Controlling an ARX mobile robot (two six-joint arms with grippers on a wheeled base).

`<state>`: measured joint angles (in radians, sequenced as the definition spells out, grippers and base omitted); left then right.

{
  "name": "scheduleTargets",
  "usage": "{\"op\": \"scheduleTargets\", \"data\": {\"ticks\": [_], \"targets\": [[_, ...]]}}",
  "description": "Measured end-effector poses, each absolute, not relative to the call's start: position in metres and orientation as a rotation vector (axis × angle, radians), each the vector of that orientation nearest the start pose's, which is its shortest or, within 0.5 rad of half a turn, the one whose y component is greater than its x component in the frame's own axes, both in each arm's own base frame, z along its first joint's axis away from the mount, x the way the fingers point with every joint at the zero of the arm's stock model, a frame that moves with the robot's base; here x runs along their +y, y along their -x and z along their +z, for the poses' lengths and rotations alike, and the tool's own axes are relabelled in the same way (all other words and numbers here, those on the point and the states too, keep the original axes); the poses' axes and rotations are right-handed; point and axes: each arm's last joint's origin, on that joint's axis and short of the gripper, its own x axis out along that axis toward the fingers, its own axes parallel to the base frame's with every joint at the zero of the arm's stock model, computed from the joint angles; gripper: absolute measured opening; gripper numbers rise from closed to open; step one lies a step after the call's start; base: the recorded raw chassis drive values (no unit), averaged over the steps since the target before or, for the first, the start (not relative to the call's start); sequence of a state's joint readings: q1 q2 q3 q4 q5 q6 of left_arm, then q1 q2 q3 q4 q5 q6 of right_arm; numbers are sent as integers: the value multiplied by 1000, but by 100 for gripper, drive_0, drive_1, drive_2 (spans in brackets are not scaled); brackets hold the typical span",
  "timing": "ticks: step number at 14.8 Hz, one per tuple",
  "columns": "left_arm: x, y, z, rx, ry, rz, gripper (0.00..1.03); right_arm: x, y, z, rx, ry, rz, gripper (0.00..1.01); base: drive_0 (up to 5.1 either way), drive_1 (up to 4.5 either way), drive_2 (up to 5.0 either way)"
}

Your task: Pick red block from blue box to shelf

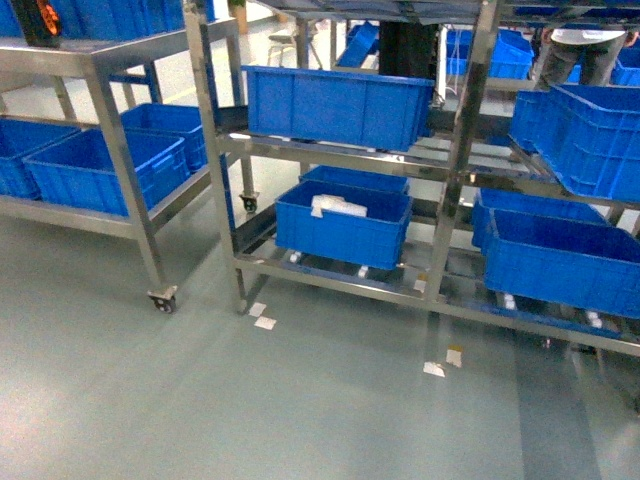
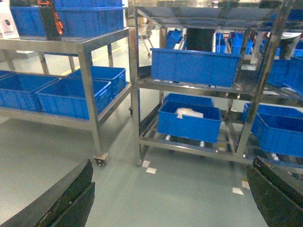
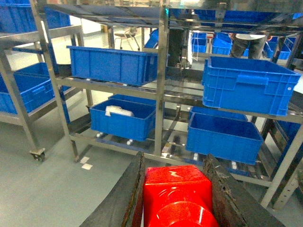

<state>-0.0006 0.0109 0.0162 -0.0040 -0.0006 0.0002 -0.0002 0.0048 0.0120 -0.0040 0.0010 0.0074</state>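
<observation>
Right wrist view shows the right tool point(image 3: 176, 198) clamped on the red block point(image 3: 176, 196) at bottom centre, with the shelf point(image 3: 162, 85) straight ahead above it, while the left tool point(image 2: 170, 198) hangs apart.

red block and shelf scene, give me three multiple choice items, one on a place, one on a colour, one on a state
1. Where is the red block?
A. between the right gripper's fingers
B. on the floor
C. in a low crate

2. What colour are the crates on the shelf?
A. green
B. dark blue
C. yellow

3. What state is the left gripper in?
A. shut on a block
B. shut, holding nothing
C. open, holding nothing

Answers:
1. A, the right wrist view shows it wedged between the right gripper's two dark fingers.
2. B, every ribbed crate in view is dark blue.
3. C, its fingers stand far apart with only floor between them.
</observation>
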Motion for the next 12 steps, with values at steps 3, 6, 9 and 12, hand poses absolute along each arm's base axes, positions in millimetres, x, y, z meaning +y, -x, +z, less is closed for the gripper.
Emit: {"op": "scheduleTargets", "data": {"ticks": [3, 6, 9, 12], "targets": [[0, -97, 168, -1, 0, 0, 98, 0, -97, 167, -3, -7, -1, 29, -166, -166, -166], [0, -97, 168, -1, 0, 0, 98, 0, -97, 167, -3, -7, -1, 29, -152, -152, -152], [0, -97, 168, -1, 0, 0, 98, 0, -97, 167, -3, -7, -1, 29, -152, -152, -152], [0, -97, 168, -1, 0, -1, 98, 0, -97, 167, -2, -7, -2, 29, 0, 88, -88]]}}
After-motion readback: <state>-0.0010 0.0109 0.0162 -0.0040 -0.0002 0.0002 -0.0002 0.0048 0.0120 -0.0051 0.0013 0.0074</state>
